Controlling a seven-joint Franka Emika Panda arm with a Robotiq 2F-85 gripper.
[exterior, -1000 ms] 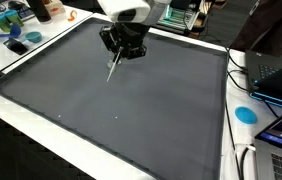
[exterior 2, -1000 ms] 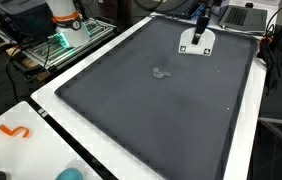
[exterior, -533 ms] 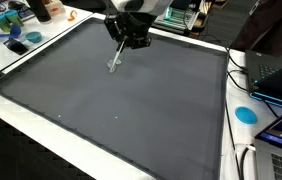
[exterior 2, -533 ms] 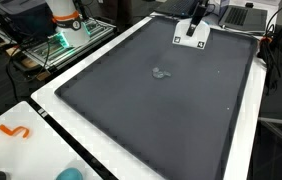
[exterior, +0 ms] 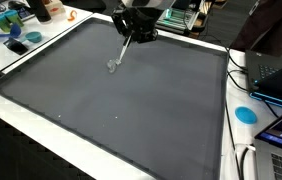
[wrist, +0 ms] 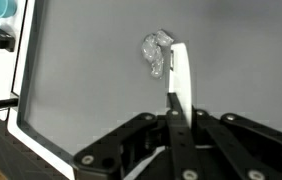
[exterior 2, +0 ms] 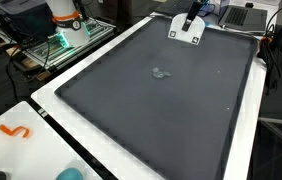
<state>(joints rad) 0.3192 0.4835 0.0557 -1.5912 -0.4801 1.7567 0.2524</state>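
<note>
Above the far edge of the wide dark surface (exterior: 161, 110) hangs the claw (exterior: 132, 33), clamped on one end of a broad white plate (wrist: 184, 80) that slants down toward it. A small crumpled clear scrap (wrist: 157, 53) lies on the surface, by the plate's tip in the wrist view. Pinched at one end only, the plate could swivel or slip, and a sweep might flick the light scrap away.

Black two-finger claw (exterior: 131, 35) hangs pointing down w/ slight tilt in ext. view. Wrist cam: black fingers (wrist: 131, 135) pinched together on thin white blade (wrist: 182, 75).
</note>
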